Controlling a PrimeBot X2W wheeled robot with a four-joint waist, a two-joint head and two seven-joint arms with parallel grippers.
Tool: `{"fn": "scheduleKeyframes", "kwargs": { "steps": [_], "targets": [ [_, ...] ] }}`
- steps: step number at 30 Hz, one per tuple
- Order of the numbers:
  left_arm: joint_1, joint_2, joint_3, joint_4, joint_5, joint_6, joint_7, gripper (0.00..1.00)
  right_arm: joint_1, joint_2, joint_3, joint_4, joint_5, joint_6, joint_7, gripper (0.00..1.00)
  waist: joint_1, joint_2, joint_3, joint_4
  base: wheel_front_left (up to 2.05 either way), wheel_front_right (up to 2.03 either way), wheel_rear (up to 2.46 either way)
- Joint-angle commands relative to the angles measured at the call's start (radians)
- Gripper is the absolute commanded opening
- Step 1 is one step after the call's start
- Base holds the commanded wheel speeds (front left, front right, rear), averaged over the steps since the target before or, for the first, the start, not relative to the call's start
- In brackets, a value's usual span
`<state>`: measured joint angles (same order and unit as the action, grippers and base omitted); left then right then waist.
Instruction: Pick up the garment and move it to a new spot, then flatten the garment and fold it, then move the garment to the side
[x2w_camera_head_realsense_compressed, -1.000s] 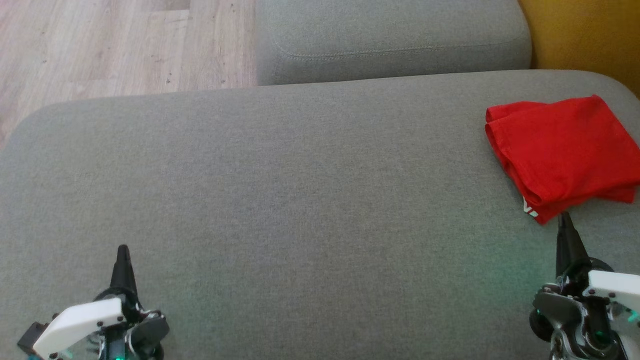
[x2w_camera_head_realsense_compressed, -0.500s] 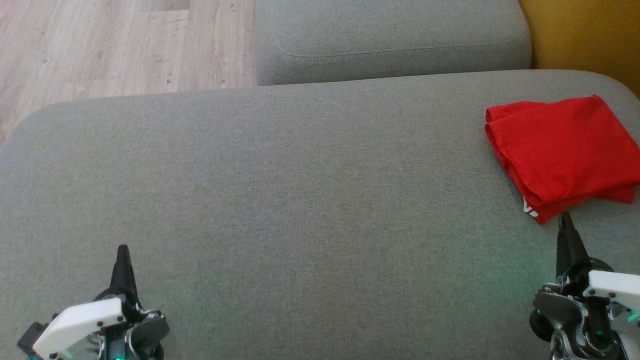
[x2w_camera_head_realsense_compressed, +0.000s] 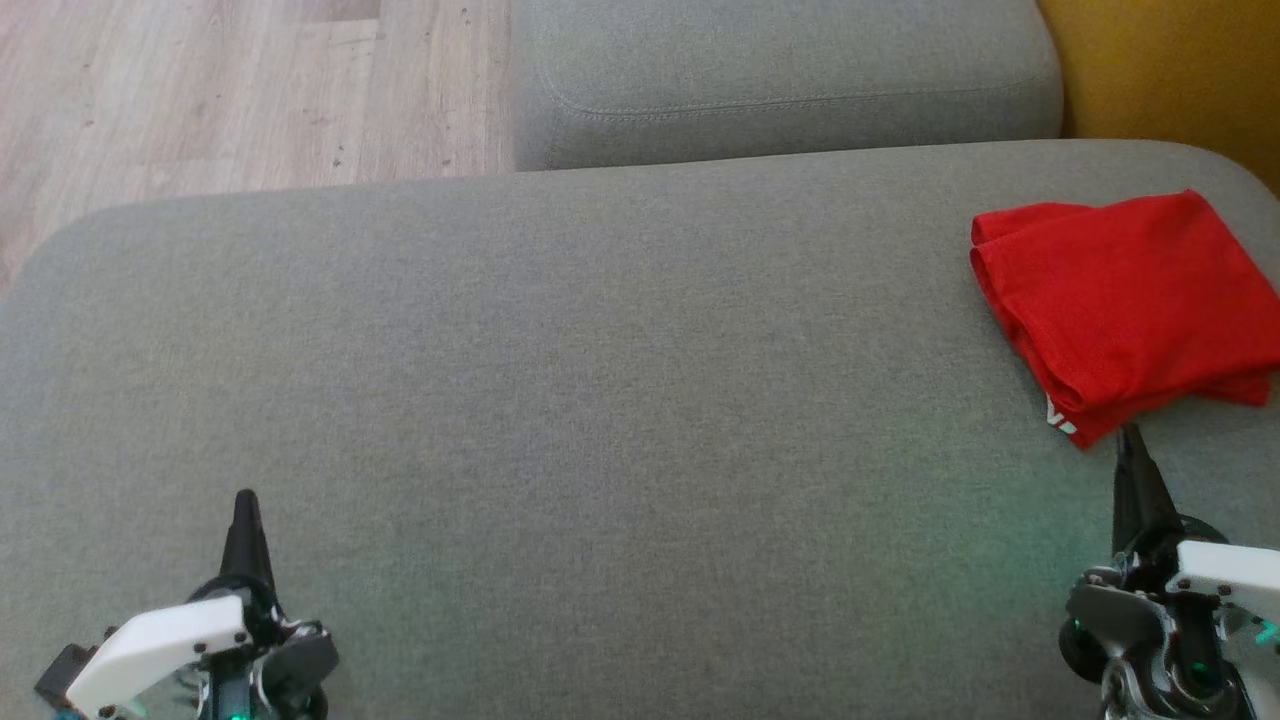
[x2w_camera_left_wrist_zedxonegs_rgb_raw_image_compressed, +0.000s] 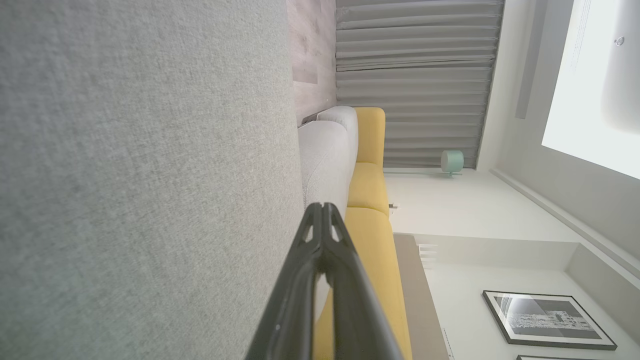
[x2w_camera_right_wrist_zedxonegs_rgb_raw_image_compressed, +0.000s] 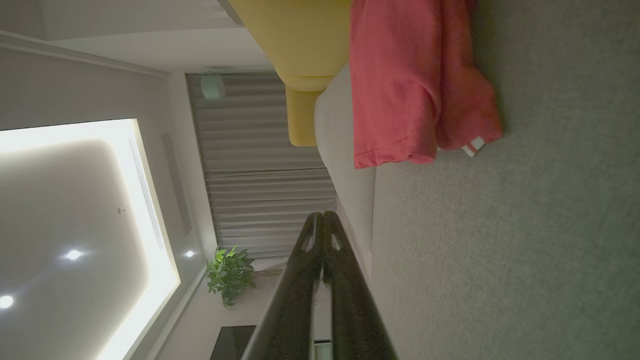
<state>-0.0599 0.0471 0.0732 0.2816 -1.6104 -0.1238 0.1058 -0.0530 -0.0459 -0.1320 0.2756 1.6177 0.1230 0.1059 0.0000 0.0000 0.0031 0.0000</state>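
**Red garment (x2w_camera_head_realsense_compressed: 1130, 300) folded at the cushion's right edge**

Found the garment lying in a folded stack on the grey sofa cushion (x2w_camera_head_realsense_compressed: 600, 380), far to the right, white tag showing at its near corner. Saw the left fingers (x2w_camera_head_realsense_compressed: 245, 530) pressed fully together, gripping nothing, low at the left over bare cushion, well apart from the garment. Saw the right fingers (x2w_camera_head_realsense_compressed: 1135, 490) likewise closed tight and empty, tips pointing at the tagged corner, close to it but apart in the right wrist view.

White screwed wrist covers (x2w_camera_head_realsense_compressed: 160, 645), long black jaws.
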Motion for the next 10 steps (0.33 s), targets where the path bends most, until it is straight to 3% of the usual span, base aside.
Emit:
{"fn": "scheduleKeyframes", "kwargs": {
  "steps": [1, 10],
  "targets": [
    [-0.048, 0.004, 0.041, -0.036, 0.002, -0.007, 0.008, 0.0, -0.055, -0.006, 0.02, -0.031, -0.007, 0.008, 0.006, 0.0, 0.0, 0.0, 0.0, 0.0, 0.0, 0.0, 0.0],
    [-0.048, 0.004, 0.041, -0.036, 0.002, -0.007, 0.008, 0.0, -0.055, -0.006, 0.02, -0.031, -0.008, 0.008, 0.006, 0.0, 0.0, 0.0, 0.0, 0.0, 0.0, 0.0, 0.0]
  ]
}}
